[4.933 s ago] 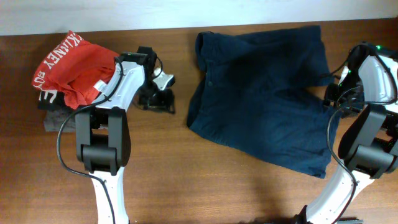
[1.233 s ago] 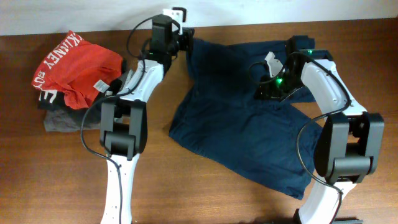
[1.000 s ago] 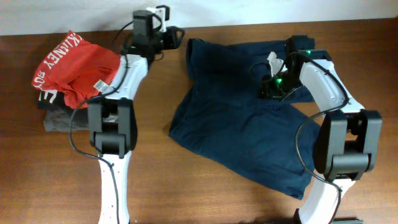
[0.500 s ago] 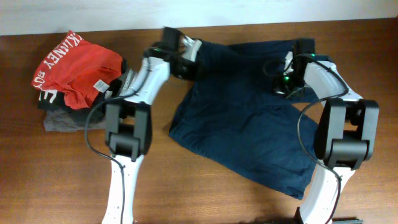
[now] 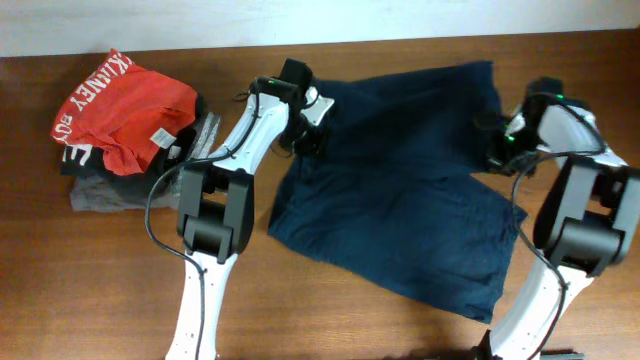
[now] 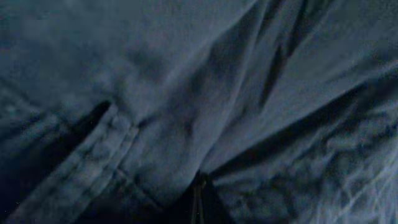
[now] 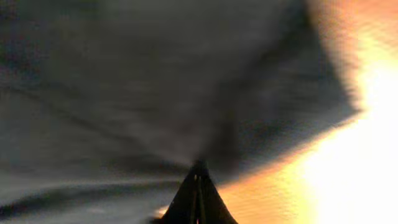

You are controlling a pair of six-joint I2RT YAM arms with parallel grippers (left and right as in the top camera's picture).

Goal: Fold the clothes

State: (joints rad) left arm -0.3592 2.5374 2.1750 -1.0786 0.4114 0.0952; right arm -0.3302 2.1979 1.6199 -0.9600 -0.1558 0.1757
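The clothes, one dark navy garment, lie spread over the middle of the wooden table. My left gripper sits at the garment's upper left edge. In the left wrist view navy cloth fills the frame, and the gripper is shut on a fold of it. My right gripper is at the garment's right edge, by the upper flap. In the right wrist view, creases in the cloth run into the shut gripper, with bare wood to its right.
A red garment with white lettering lies on a grey folded garment at the far left. The table's back edge meets a white wall. Both arm bases stand at the front edge.
Both grippers have closed on the navy cloth. The left one came down from the back edge onto the garment's left side, and the right one moved right to its right edge, shifting the upper part.
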